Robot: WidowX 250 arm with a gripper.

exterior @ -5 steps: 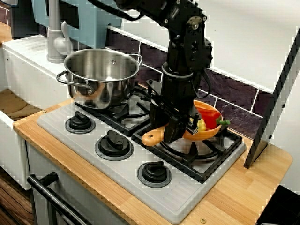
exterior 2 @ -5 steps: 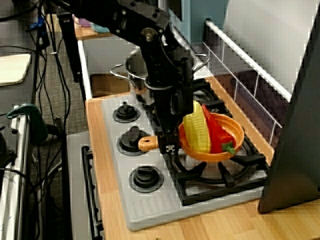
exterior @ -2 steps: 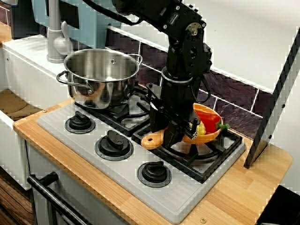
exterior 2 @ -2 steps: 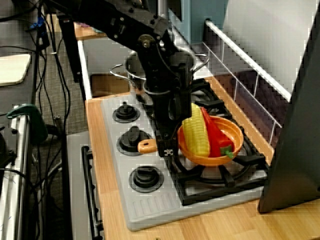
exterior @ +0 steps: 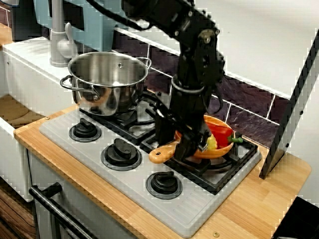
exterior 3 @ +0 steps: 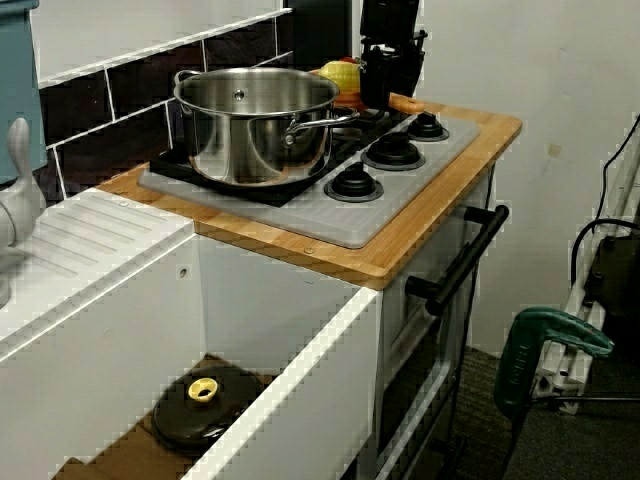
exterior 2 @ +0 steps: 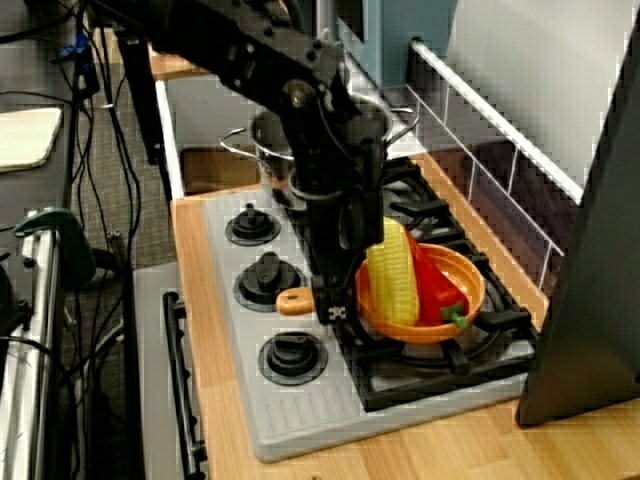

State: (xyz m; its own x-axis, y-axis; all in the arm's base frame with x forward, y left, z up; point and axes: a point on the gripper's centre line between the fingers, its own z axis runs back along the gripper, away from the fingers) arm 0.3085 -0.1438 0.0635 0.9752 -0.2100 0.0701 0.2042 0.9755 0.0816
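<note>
My gripper (exterior: 183,147) is shut on the handle (exterior: 160,155) of an orange toy pan (exterior: 220,149). The pan sits low and nearly level at the black grate (exterior: 219,172) of the right burner. A yellow corn cob (exterior 2: 392,280) and a red pepper (exterior 2: 436,292) lie in the pan (exterior 2: 470,272). In the side view my gripper (exterior 2: 330,302) stands upright at the pan's left edge, the arm rising above it. In the view from the sink end my gripper (exterior 3: 390,82) is far off behind the pot, and its fingers are hidden.
A steel pot (exterior: 107,79) stands on the left burner, close to the arm. Three black knobs (exterior: 120,152) line the stove's front. A dark panel (exterior: 294,99) leans at the right. A grey tap (exterior: 59,35) and sink lie left; a black lid (exterior 3: 200,405) rests in the sink.
The pan was held higher and tilted; it has come down toward the grate and levelled out, still gripped by the handle.
</note>
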